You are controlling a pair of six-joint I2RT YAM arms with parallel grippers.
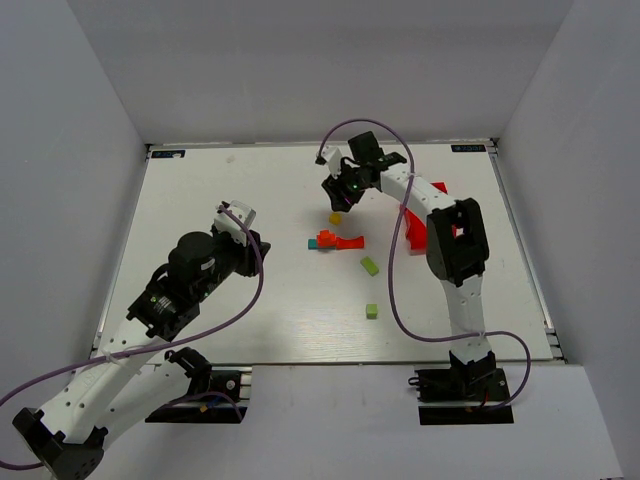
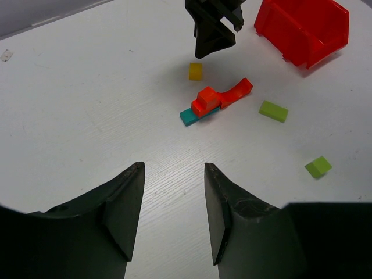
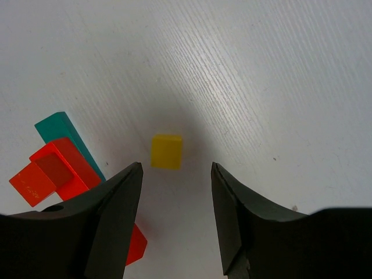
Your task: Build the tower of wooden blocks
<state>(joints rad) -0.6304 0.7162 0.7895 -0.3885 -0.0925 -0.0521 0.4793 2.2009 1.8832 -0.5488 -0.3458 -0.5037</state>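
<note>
Top view: we record the wood block tower [image 1: 335,241] mid-way across the table [image 1: 220,180], with the yellow cube [image 1: 335,217] just behind it. Left wrist: the left gripper [image 2: 173,171] is released and empty, the tower well ahead. Right wrist: the right gripper [image 3: 176,173] is released, hovering over the yellow cube.

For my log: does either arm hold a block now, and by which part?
Nothing is held. Both pairs of jaws stand open and empty; the yellow cube lies free.
</note>
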